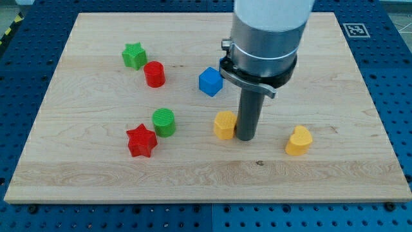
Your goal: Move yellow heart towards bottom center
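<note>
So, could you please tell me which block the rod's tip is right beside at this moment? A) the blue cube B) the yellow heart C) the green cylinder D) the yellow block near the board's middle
D: my tip stands close against the view's right side of the yellow block near the board's middle, while the yellow heart sits apart, further to the view's right.

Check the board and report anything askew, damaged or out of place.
Nothing stands out. All the blocks in clear view sit flat on the wooden board, none tipped or chipped. My tip rests right beside the yellow block, while the yellow heart lies apart at the view's right.
</note>
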Available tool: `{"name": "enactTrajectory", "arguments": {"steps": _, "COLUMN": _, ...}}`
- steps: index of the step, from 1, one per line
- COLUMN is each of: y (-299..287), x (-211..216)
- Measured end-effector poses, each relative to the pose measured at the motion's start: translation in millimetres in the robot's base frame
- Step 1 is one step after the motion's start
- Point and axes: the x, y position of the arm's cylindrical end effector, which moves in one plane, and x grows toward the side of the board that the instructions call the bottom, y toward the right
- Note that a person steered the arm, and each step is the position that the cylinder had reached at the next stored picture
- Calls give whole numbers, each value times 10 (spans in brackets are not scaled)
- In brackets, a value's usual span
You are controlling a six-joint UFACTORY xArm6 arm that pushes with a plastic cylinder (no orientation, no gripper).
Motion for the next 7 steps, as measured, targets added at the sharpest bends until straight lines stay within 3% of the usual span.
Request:
{"name": "enactTrajectory", "arguments": {"steps": 1, "y": -68, "x": 1}}
{"name": "enactTrajectory", "arguments": {"steps": 7, "y": 948, "x": -4}}
